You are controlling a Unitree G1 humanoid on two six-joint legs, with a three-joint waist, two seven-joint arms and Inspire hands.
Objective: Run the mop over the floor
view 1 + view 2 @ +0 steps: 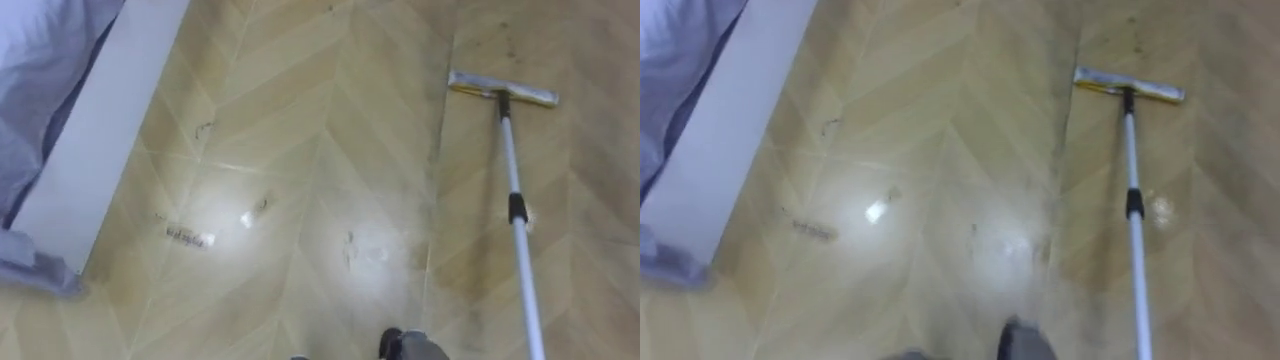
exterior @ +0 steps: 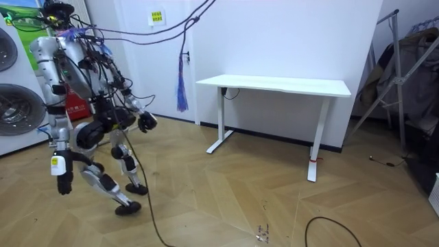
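A flat mop lies on the wooden floor ahead of me to the right. Its pale head (image 1: 503, 90) is the far end. Its white pole (image 1: 518, 215) runs back toward me and leaves the picture's bottom edge, so what holds it is hidden. In the room view I stand bent forward in mid-stride at the room view's left, beside the washing machines. My left hand (image 2: 146, 122) is held out in front at waist height. My right hand (image 2: 63, 184) hangs beside my thigh.
A white bed board (image 1: 100, 130) with bluish bedding (image 1: 40, 60) borders the floor on my left. Small scraps (image 1: 190, 237) lie on the floor, and dark smudges (image 1: 480, 300) mark it near the pole. A white desk (image 2: 274, 86) and a drying rack (image 2: 405, 68) stand farther off.
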